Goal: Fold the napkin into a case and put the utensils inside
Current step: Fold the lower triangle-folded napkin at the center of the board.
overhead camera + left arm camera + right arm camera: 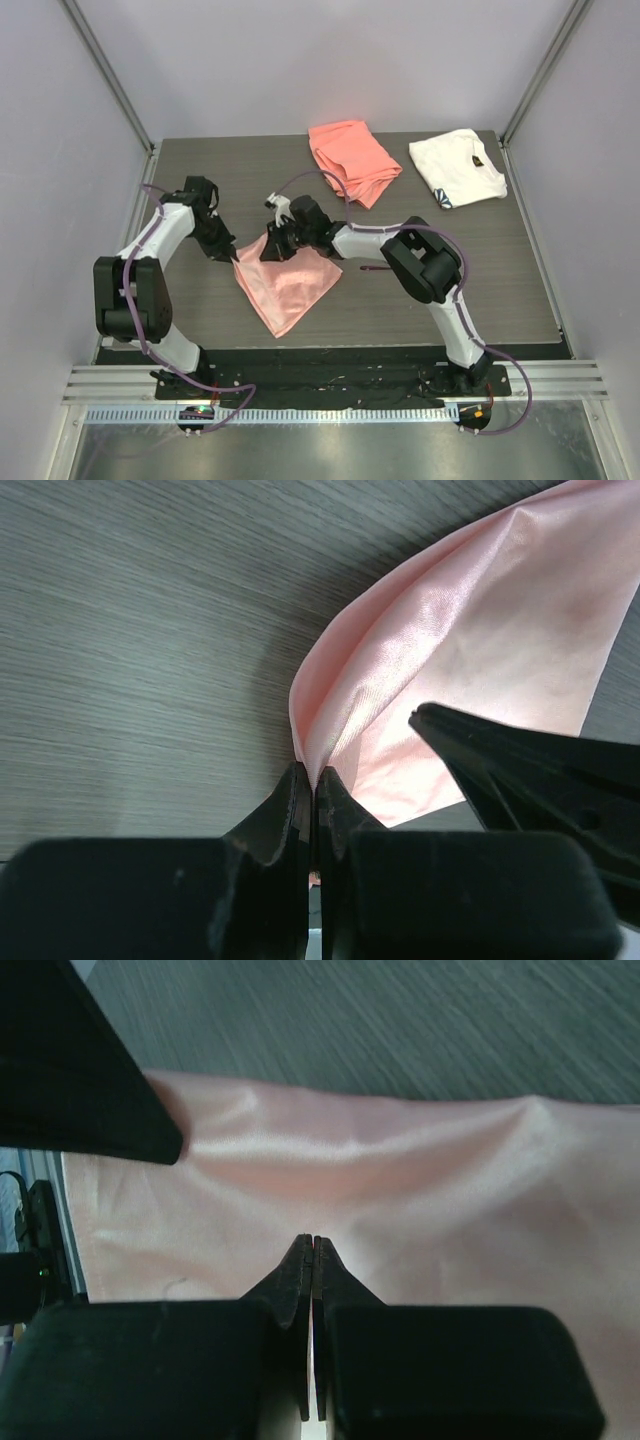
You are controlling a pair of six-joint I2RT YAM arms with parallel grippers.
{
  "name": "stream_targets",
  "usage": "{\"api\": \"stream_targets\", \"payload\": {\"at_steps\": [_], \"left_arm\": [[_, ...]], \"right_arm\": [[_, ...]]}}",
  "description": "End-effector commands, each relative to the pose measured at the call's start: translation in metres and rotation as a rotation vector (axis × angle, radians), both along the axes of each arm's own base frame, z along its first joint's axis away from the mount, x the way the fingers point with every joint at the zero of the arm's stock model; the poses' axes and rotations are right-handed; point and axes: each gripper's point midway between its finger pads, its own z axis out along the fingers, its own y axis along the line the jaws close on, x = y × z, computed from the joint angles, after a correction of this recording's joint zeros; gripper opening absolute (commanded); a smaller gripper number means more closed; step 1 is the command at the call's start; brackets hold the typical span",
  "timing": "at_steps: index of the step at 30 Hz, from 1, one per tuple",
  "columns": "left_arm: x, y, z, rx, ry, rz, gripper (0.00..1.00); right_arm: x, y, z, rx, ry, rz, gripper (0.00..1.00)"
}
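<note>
Satin-pink napkin (290, 285) on bench (450, 290), no case formed yet | left tool (312, 775) clenched on its corner | right tool (313, 1245) clenched but empty over the napkin | judged early: folding and filling both left

Glossy pale-pink napkin (290, 285) mid-table

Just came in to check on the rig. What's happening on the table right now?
Two robot arms are working on the pale-pink napkin, which lies on the table. The left claw is shut on the corner nearest it, and the right claw is shut but empty, just over the cloth. The napkin shows no finished fold. The coral cloth and white cloth lie apart near the table's far edge.
</note>
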Motion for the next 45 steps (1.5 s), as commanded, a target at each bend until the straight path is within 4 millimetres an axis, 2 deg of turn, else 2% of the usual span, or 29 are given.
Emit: {"api": "stream_targets", "payload": {"at_steps": [1, 5, 6, 8, 12, 15, 17, 21, 23, 26, 29, 33, 37, 42, 45], "left_arm": [[0.008, 0.005, 0.009, 0.017, -0.019, 0.020, 0.00], [0.010, 0.004, 0.012, 0.011, -0.023, 0.030, 0.00], [0.011, 0.004, 0.013, 0.011, -0.029, 0.035, 0.00], [0.013, 0.004, 0.012, 0.013, -0.026, 0.046, 0.00], [0.025, 0.001, 0.016, -0.007, -0.043, 0.079, 0.00], [0.038, 0.000, 0.019, -0.012, -0.052, 0.111, 0.00], [0.045, 0.000, 0.017, -0.013, -0.046, 0.128, 0.00], [0.048, 0.000, 0.011, -0.007, -0.024, 0.140, 0.00], [0.049, -0.001, 0.008, -0.012, -0.014, 0.149, 0.00], [0.049, -0.003, 0.008, -0.025, -0.014, 0.144, 0.00], [0.049, -0.002, 0.009, -0.018, -0.020, 0.146, 0.00], [0.049, -0.005, 0.013, -0.035, -0.024, 0.151, 0.00], [0.048, -0.006, 0.016, -0.030, -0.032, 0.198, 0.00], [0.057, -0.020, 0.017, -0.043, -0.059, 0.278, 0.00], [0.060, -0.030, 0.017, -0.039, -0.061, 0.363, 0.00]], "right_arm": [[0.018, 0.022, 0.009, 0.020, -0.025, -0.034, 0.01], [0.024, 0.032, -0.004, -0.003, -0.029, -0.014, 0.01], [0.027, 0.036, -0.002, -0.011, -0.049, 0.010, 0.01], [0.024, 0.041, -0.014, -0.025, -0.036, 0.035, 0.01], [0.018, 0.044, -0.023, -0.033, -0.021, 0.041, 0.01], [0.012, 0.044, -0.018, -0.026, -0.015, 0.045, 0.01], [0.016, 0.037, -0.009, -0.017, -0.003, 0.027, 0.01], [0.016, 0.013, 0.024, -0.003, -0.026, 0.006, 0.01], [0.017, 0.002, 0.029, -0.004, -0.027, -0.002, 0.01], [0.005, -0.012, 0.033, -0.006, -0.050, 0.004, 0.01], [-0.007, -0.018, 0.031, 0.009, -0.018, 0.009, 0.01], [-0.020, -0.019, 0.011, -0.023, 0.031, 0.018, 0.01], [-0.023, -0.022, -0.002, -0.031, 0.045, 0.009, 0.01], [-0.026, -0.022, -0.019, -0.057, 0.045, 0.012, 0.01], [-0.025, -0.024, -0.021, -0.074, 0.006, 0.015, 0.01]]}}
